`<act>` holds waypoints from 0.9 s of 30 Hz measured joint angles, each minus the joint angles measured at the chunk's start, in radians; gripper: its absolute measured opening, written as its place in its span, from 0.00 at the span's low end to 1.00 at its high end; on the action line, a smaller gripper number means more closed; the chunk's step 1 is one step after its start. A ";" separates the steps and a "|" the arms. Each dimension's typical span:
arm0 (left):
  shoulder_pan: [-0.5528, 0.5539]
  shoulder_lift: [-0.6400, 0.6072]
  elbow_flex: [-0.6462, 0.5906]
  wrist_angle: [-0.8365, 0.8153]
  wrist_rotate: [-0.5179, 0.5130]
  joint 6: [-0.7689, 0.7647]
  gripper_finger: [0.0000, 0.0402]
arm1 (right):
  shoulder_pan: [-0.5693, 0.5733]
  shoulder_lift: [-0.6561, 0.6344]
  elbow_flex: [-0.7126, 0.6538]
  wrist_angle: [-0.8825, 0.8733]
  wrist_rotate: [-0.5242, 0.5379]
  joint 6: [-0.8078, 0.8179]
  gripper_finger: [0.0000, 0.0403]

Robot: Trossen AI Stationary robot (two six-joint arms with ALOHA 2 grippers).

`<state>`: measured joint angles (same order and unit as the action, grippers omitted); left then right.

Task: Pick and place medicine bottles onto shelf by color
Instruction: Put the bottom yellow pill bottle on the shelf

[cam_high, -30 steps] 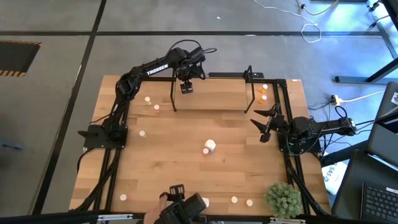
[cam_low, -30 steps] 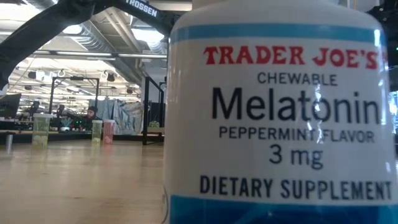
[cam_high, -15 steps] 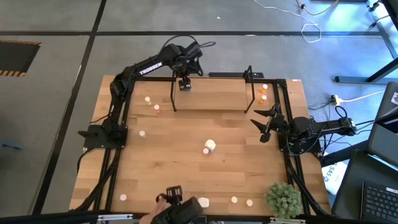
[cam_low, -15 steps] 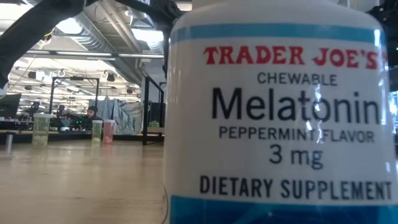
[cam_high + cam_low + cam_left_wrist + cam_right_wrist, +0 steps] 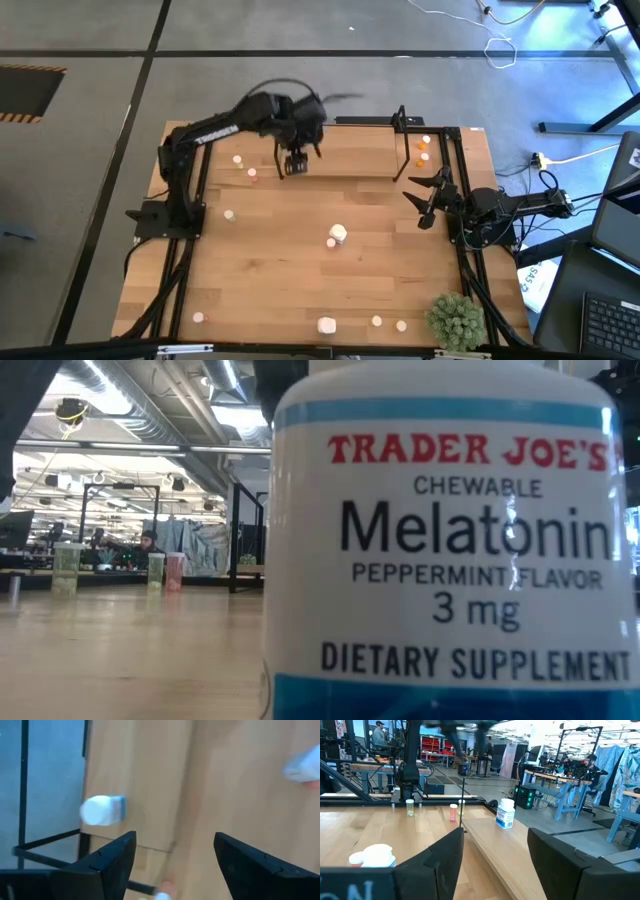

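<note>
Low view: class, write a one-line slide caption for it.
A white, blue-banded Trader Joe's melatonin bottle fills the frame, standing on the pale wooden table.

I see a counter (image 5: 300, 260) of pale, matt wood planks. The shelf (image 5: 340, 150) has thin black metal uprights. The nearest white bottle (image 5: 450, 560) looks like glossy plastic under a smooth printed label.

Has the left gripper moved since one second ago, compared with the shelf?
Yes. In the high view the left gripper has come toward the table's middle, from over the shelf back edge to its front edge, near the left upright.
</note>
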<state>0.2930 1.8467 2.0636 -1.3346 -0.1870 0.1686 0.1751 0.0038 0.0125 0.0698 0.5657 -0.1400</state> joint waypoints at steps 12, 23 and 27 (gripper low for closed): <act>-0.352 -0.015 -0.001 -0.052 -0.094 -0.232 0.65 | 0.000 0.001 0.000 0.000 -0.001 0.000 0.55; -0.511 -0.010 -0.108 -0.082 -0.105 -0.564 0.65 | 0.000 0.001 0.000 0.000 -0.001 0.000 0.55; -0.545 -0.009 -0.171 -0.046 -0.140 -0.628 0.65 | 0.000 0.001 0.000 0.000 -0.001 0.000 0.55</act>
<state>-0.2519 1.8378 1.8921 -1.3803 -0.3271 -0.4596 0.1752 0.0048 0.0124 0.0696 0.5652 -0.1398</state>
